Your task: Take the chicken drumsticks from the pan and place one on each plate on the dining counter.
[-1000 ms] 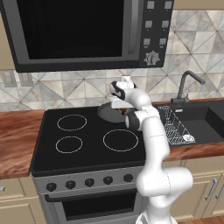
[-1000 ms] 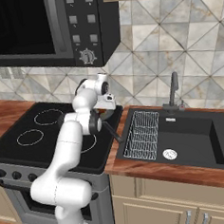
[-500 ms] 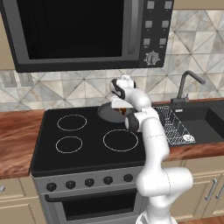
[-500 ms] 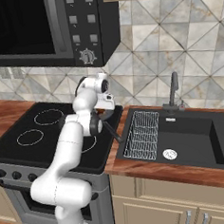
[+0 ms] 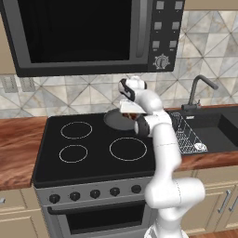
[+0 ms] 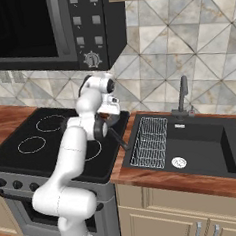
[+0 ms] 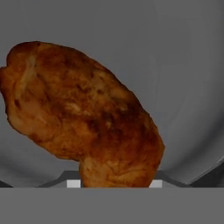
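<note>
From the left base view, the white arm rose from beside the stove [image 5: 97, 144], bent at its dark elbow and reached back over the cooktop, the wrist turned downward above the pan [image 5: 117, 119]. The pan sat on the rear burner of the stove, under the microwave [image 5: 93, 35]. The gripper [image 5: 128, 110] hung just over the pan's right side with a brown piece of chicken drumstick [image 5: 131, 114] at its tip. The sink [image 5: 218, 130] lay to the right of the stove, a wire rack [image 5: 186, 135] in its left end.

From the right base view, the arm leaned from the front of the stove [image 6: 37, 146] toward the tiled wall, its hand pointing down over the stove's rear right corner. The gripper [image 6: 111, 113] was mostly masked by the wrist, and the jaws could not be made out here. The pan's handle [image 6: 119, 139] stuck out toward the sink [image 6: 202, 143].

In the hand view, one chicken drumstick [image 7: 83, 118] loomed large against the grey floor of the pan [image 7: 183, 65], its narrow end sitting low between the finger tips. The gripper stood partly closed, pinching that end.
</note>
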